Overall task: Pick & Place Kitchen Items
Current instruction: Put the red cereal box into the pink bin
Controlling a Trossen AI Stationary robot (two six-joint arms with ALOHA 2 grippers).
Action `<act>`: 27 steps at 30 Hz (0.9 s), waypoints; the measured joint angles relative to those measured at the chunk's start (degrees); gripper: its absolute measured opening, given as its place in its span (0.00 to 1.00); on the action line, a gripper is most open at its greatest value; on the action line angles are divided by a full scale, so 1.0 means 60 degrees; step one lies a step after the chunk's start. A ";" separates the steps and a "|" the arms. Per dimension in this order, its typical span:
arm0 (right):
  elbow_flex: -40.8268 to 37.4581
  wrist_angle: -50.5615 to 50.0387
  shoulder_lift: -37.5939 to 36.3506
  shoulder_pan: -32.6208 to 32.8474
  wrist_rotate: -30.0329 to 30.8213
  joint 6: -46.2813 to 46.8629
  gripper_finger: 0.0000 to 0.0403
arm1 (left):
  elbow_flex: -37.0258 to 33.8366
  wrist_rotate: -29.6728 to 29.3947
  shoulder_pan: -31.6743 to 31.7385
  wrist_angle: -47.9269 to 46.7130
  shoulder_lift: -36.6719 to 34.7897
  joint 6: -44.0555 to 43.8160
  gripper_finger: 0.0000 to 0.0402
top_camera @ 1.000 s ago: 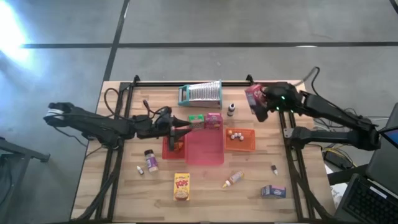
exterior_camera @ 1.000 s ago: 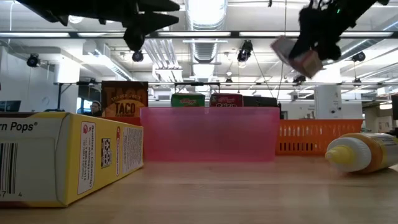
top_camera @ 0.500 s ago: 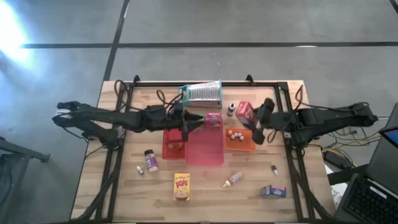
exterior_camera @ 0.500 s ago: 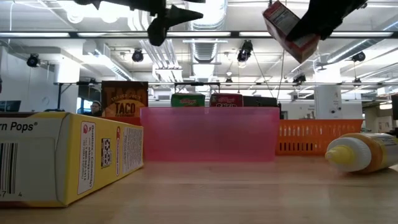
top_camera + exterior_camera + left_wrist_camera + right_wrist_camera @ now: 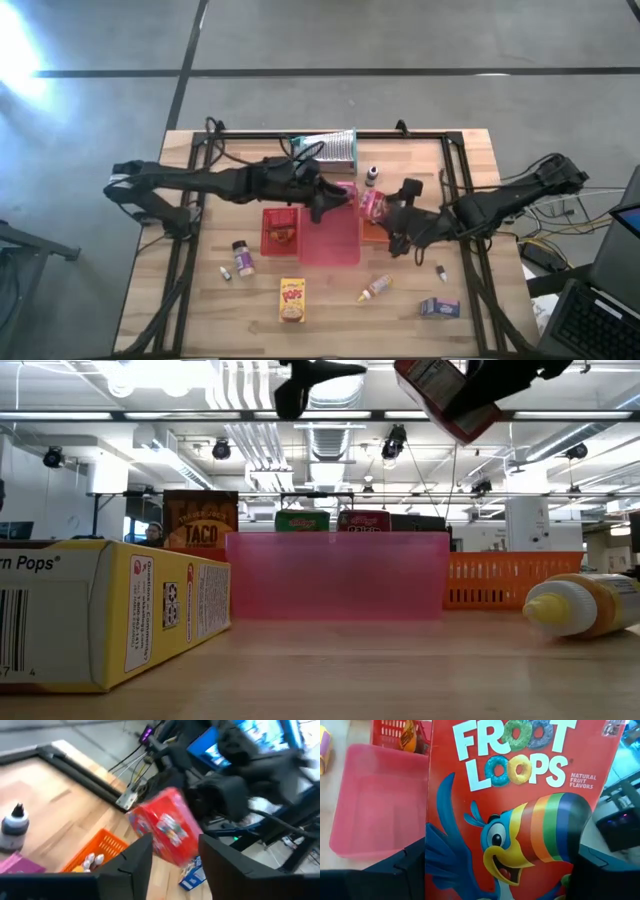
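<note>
Three trays (image 5: pixel 330 245), two arms (image 5: pixel 200 182).

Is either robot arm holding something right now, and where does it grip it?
The right gripper holds the red Froot Loops box by its side edges, above the orange tray.

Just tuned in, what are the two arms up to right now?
The right gripper is carrying a red Froot Loops box in the air, by the pink tray and above the orange tray. The left gripper hovers empty over the middle of the table, close to the box. Other groceries, like the yellow Pops box, lie on the table.
</note>
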 joint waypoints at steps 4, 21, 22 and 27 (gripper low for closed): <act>0.0786 -0.0675 0.0728 0.0013 0.0312 -0.0050 0.75 | 0.0544 0.0465 0.0083 -0.0479 0.0397 -0.0501 0.51; 0.3618 -0.3264 0.2814 0.0031 0.0916 0.0110 0.75 | 0.1018 0.0941 0.0286 -0.1411 0.0629 -0.0646 0.63; 0.3725 -0.3310 0.2890 0.0031 0.0915 0.0025 0.76 | 0.1018 0.0961 0.0286 -0.1410 0.0627 -0.0704 0.63; 0.4105 -0.3473 0.3173 -0.0006 0.0949 -0.0272 0.74 | 0.1005 0.1159 0.0284 -0.1417 0.0613 -0.0795 0.63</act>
